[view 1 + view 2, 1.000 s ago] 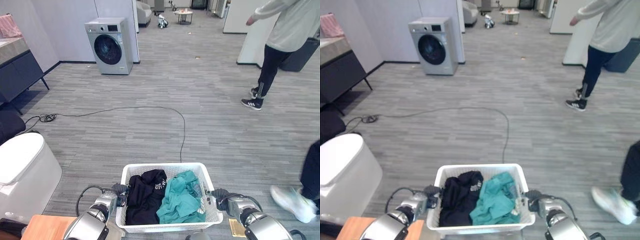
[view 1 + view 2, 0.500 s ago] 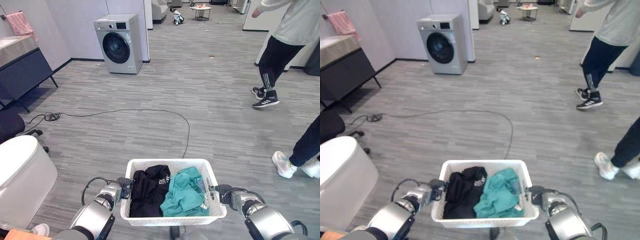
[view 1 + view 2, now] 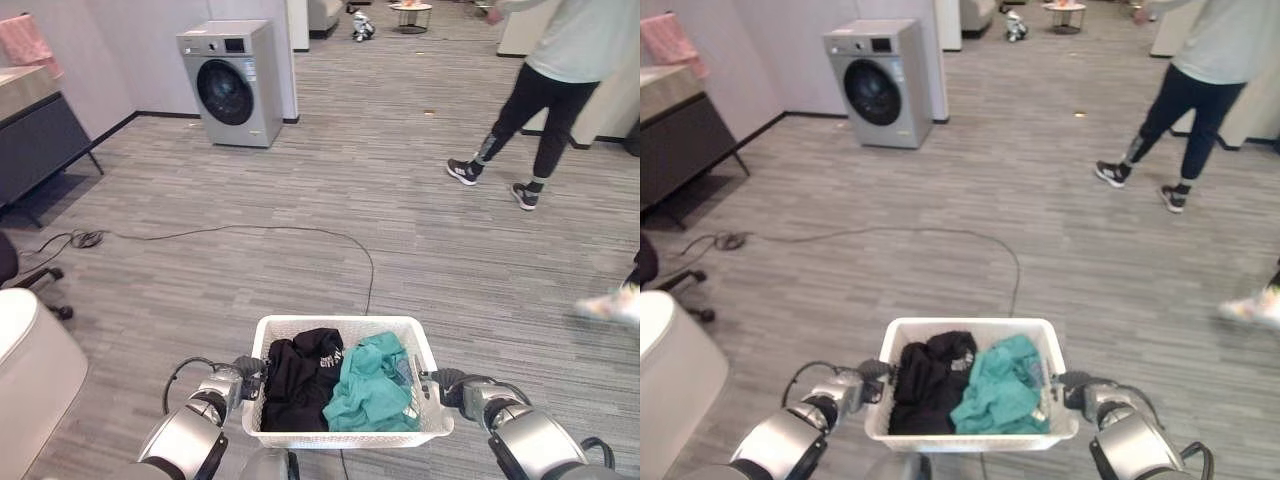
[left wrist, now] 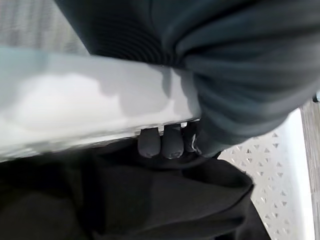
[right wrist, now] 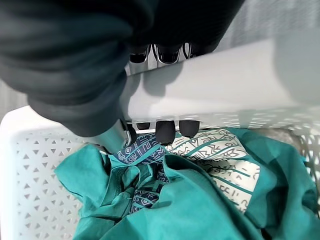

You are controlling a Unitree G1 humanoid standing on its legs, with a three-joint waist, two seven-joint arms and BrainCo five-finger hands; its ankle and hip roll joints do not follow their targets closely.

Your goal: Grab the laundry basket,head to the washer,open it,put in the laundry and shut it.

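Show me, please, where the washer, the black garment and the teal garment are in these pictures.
washer [image 3: 234, 85], left eye view, its round door.
black garment [image 3: 298, 378], left eye view, its bunched middle.
teal garment [image 5: 200, 210], right wrist view, a plain fold.

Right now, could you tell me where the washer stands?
The washer stands far ahead to the robot's left, against the back wall, beyond the black cable lying on the floor.

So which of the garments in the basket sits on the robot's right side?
The teal garment. It fills the right half of the white basket, next to the right hand, while the black garment lies in the left half by the left hand.
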